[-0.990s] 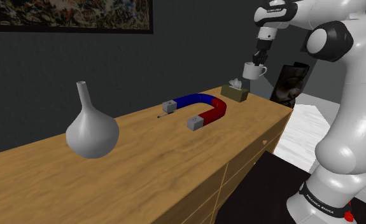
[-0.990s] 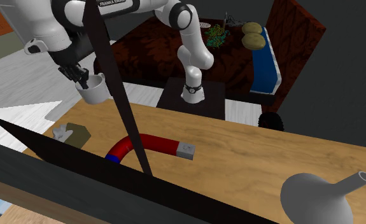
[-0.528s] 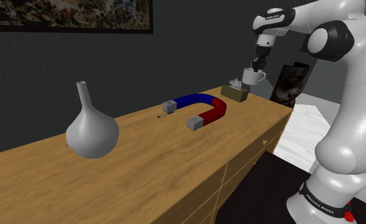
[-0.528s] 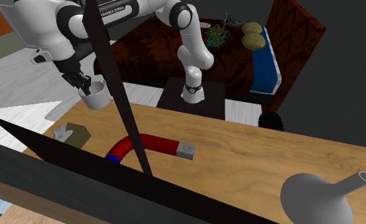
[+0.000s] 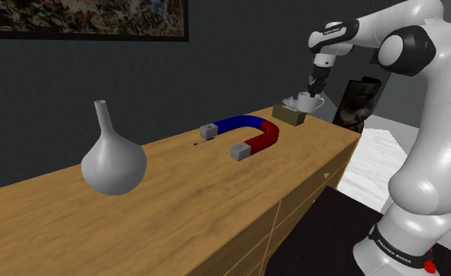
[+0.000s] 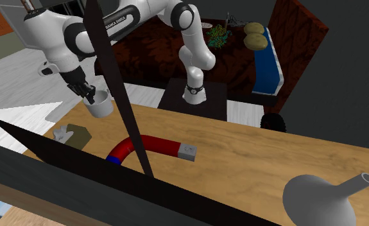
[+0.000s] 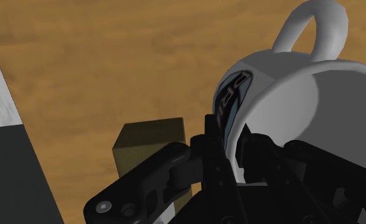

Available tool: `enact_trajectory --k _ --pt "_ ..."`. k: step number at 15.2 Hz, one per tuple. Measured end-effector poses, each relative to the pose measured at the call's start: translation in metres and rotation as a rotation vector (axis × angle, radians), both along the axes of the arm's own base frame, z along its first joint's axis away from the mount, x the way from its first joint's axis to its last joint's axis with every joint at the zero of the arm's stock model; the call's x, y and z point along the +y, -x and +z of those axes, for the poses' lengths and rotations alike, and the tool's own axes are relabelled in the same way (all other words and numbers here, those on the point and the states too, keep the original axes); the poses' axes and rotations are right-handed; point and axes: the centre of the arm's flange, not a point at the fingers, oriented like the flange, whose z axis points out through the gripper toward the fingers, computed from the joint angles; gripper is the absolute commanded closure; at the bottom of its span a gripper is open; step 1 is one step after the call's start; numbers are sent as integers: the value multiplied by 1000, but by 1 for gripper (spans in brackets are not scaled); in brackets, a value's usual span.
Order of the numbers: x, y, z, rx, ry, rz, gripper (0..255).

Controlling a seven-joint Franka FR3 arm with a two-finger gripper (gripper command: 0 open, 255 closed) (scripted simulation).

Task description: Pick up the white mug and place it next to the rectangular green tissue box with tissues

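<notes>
The white mug (image 5: 308, 102) hangs tilted just above the end of the wooden table (image 5: 176, 204), close over the olive-green tissue box (image 5: 290, 115) with a white tissue sticking out. My gripper (image 5: 316, 85) is shut on the mug's rim from above. In the second exterior view the mug (image 6: 101, 105) is held by the gripper (image 6: 90, 96) a little above and beyond the tissue box (image 6: 75, 135). In the wrist view one finger sits inside the mug (image 7: 296, 95) and one outside, with the tissue box (image 7: 149, 147) below beside it.
A red and blue horseshoe magnet (image 5: 249, 134) lies mid-table near the tissue box. A grey long-necked vase (image 5: 112, 161) stands further along the table. A dark slanted beam (image 6: 115, 83) crosses the second exterior view. The table's end edge is right by the box.
The arm has carried the mug down and toward the tissue box. The mug now hangs lower, right over the table's end.
</notes>
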Motion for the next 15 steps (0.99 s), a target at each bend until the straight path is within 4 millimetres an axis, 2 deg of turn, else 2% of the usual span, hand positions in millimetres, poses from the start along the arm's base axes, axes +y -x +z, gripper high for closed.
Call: enact_trajectory --k 15 --pt "0 0 -80 0 0 0 255"
